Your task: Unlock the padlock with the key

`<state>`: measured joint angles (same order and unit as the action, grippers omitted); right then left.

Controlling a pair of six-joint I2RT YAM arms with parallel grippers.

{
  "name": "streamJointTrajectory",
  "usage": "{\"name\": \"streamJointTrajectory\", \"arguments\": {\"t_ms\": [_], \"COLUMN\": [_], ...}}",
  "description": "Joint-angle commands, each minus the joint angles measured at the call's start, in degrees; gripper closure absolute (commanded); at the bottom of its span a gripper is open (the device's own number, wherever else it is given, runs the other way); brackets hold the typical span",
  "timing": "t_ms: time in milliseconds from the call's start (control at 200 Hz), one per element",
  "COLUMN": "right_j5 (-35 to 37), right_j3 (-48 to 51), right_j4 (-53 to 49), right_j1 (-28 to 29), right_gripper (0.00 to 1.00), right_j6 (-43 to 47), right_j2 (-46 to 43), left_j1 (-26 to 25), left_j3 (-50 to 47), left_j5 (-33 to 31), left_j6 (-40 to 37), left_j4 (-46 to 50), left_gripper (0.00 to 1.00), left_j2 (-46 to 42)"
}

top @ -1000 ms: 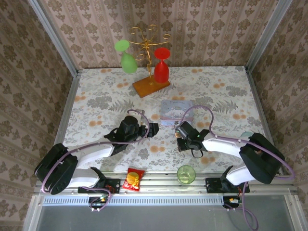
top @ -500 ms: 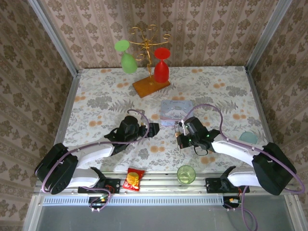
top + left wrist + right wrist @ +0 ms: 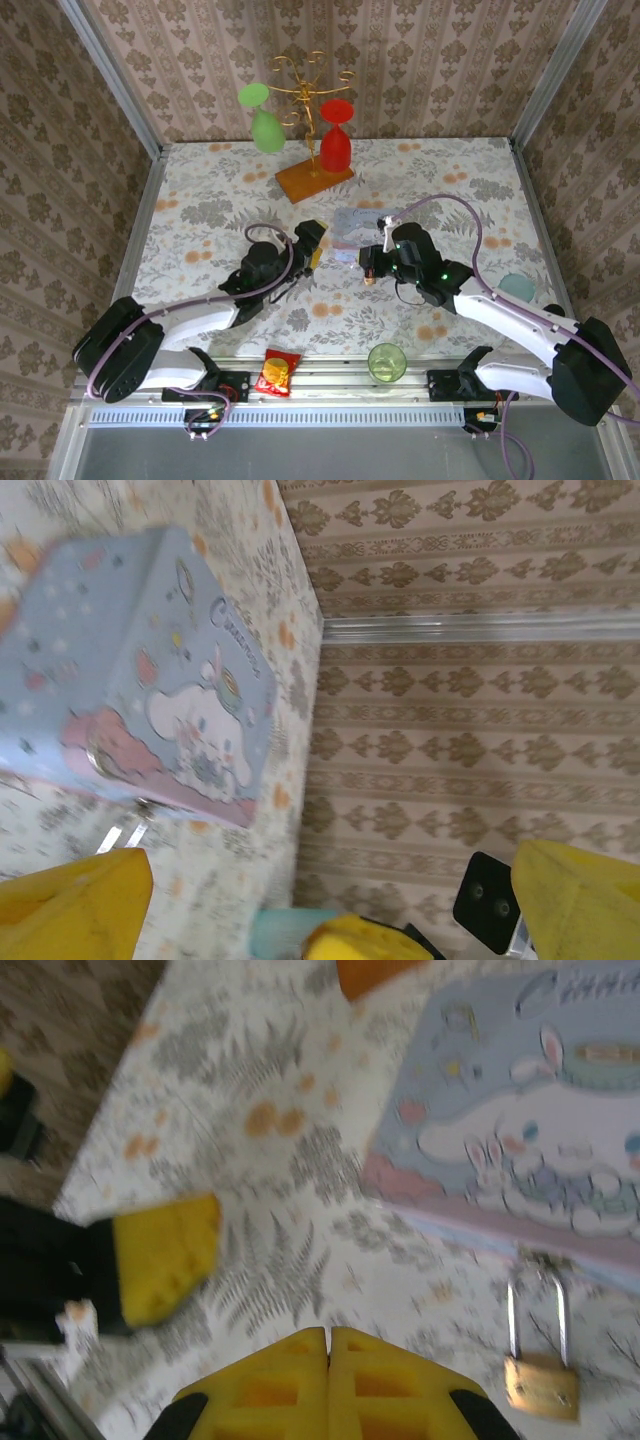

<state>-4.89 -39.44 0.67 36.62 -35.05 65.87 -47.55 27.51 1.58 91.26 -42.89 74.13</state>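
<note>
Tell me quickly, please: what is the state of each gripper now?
Left gripper: open, holding nothing.
Right gripper: closed; no object can be seen in it.

Brass and steel against matt print

Just beside the tin (image 3: 520,1130), whose pale-blue printed lid has a soft sheen, the padlock (image 3: 541,1382) has a dull brass body and a bright, smooth grey metal shackle. The table (image 3: 250,1160) is covered in a matt floral print. The right gripper (image 3: 328,1338) has matt yellow plastic fingers. Beyond the tin, the stand (image 3: 313,181) is gold metal wire on a smooth wooden slab.
</note>
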Motion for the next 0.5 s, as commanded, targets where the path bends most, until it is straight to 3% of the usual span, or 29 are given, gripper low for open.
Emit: {"name": "streamJointTrajectory", "arguments": {"t_ms": [0,85,495], "right_j5": [3.92,4.34,3.06], "right_j3": [-1.75,-2.71,0.46], "right_j4": [9.84,12.17,22.34], "right_j1": [0.16,0.72,2.74], "right_gripper": [1.00,1.00,1.00], "right_j6": [-3.47,-3.45,-4.85], "right_j2": [1.73,3.26,4.09], "left_j1": [-2.30,-4.12,-8.60], "left_j3": [2.61,2.46,4.16], "left_j5": [-3.89,-8.21,-11.99], "left_j6": [11.69,13.60,17.16], "left_j4": [-2.85,-3.77,-6.52], "left_gripper": [0.04,0.01,0.02], "left_j2": [-0.11,-0.30,4.64]}}
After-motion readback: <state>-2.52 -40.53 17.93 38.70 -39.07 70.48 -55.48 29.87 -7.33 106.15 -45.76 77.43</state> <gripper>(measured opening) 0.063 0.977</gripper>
